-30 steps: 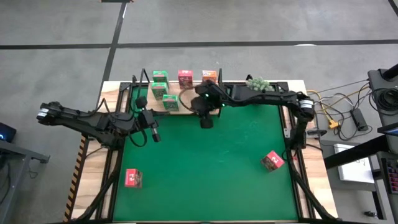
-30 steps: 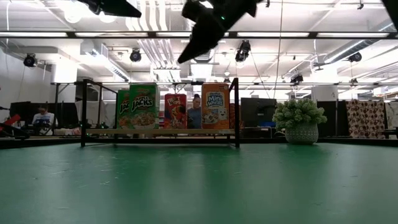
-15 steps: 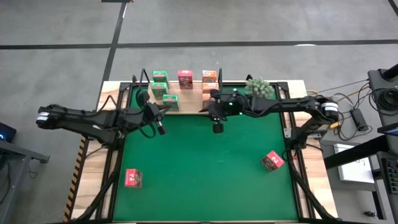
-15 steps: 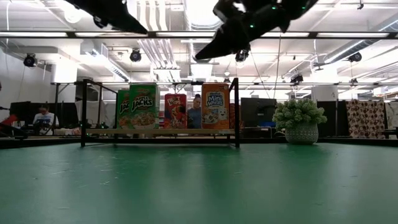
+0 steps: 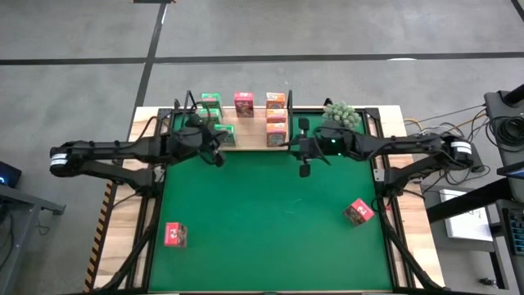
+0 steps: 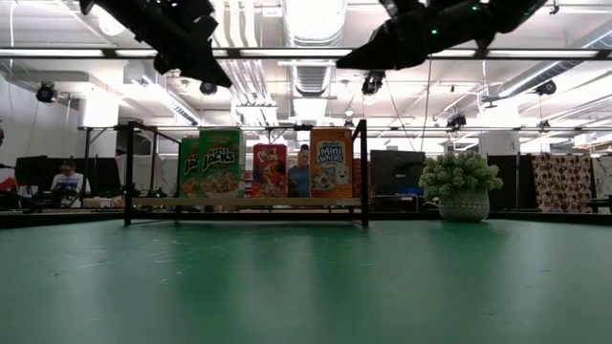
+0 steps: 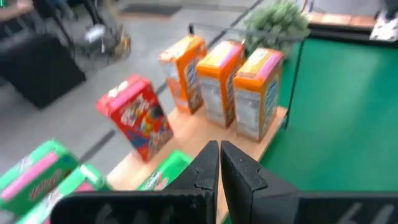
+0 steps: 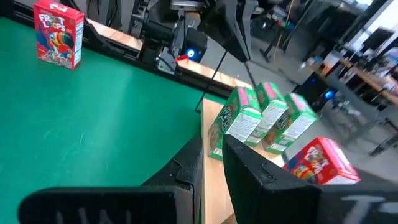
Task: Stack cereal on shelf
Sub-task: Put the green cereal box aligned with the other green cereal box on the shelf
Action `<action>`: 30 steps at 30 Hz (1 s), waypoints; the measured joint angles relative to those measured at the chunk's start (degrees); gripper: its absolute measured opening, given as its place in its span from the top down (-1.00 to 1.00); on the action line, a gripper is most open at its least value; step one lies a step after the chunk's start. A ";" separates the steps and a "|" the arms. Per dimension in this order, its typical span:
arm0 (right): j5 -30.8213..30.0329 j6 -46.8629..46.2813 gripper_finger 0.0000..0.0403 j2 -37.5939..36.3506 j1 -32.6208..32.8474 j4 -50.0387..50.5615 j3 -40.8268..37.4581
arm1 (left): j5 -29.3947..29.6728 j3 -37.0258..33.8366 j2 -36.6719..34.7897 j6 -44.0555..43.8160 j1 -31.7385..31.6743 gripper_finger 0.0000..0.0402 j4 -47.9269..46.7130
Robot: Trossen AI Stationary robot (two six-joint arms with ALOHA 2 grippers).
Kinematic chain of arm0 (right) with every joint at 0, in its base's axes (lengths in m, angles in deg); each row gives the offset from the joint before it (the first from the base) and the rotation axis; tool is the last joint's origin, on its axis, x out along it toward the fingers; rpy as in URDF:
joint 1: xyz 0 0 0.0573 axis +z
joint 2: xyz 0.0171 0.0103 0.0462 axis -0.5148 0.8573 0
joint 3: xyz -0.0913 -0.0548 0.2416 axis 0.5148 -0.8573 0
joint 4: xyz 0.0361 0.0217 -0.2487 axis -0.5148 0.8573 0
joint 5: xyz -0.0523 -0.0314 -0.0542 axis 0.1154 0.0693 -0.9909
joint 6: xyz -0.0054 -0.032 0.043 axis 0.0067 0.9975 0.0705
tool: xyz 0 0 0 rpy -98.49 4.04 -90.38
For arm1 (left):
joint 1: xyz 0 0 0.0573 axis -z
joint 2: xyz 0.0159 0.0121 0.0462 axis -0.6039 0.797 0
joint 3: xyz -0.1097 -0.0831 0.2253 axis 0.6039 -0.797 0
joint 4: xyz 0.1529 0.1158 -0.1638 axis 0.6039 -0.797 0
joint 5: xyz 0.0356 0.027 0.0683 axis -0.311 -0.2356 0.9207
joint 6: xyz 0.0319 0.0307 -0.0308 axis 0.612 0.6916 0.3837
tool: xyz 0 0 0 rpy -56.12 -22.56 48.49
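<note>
Left gripper (image 5: 218, 156) hung raised over the shelf's left end, right by the green boxes, and its fingers (image 7: 205, 171) were pressed together with nothing between them. Down at the near left of the green mat (image 5: 270, 238) a pink-red Froot Loops box (image 5: 175, 234) lay on its own, well apart from everything. Back to the wooden shelf (image 5: 248, 138) at the far edge: the green Apple Jacks boxes (image 6: 212, 164) stood at its left end, one pink-red Froot Loops box (image 5: 244, 103) stood in the middle, and the three orange Mini-Wheats boxes (image 7: 219, 81) lined up one behind another at the right end, all upright.

Right gripper (image 5: 304, 169) hovered above the mat just off the shelf's right front corner. Its fingers (image 8: 252, 167) were almost together, a thin gap between them, nothing gripped. Behind it sat the small potted plant (image 5: 339, 113) by the far right corner. Another pink-red cereal box (image 5: 359, 211) lay tilted on the mat near the right edge.
</note>
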State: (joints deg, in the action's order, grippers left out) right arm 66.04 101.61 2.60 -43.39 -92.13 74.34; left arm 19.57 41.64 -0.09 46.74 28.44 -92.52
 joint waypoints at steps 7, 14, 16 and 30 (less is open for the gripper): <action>0.12 2.58 0.74 -5.22 -0.26 -1.89 -4.25 | -1.32 8.89 3.99 -4.15 -2.00 1.00 -15.11; 0.09 4.01 0.74 -9.22 -0.56 -1.20 -6.55 | -8.91 18.82 10.76 -6.58 -5.93 1.00 -28.25; 0.07 3.97 0.74 -10.17 -0.65 -1.29 -6.87 | -12.05 22.15 13.46 -6.77 -7.72 1.00 -31.64; -0.15 4.72 0.74 -15.12 -2.67 -1.20 -10.36 | -14.38 36.16 27.72 -6.97 -12.69 1.00 -44.08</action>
State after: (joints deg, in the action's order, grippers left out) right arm 65.88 106.33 -12.52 -46.06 -93.34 63.98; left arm 5.19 77.80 27.63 39.77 15.75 -136.60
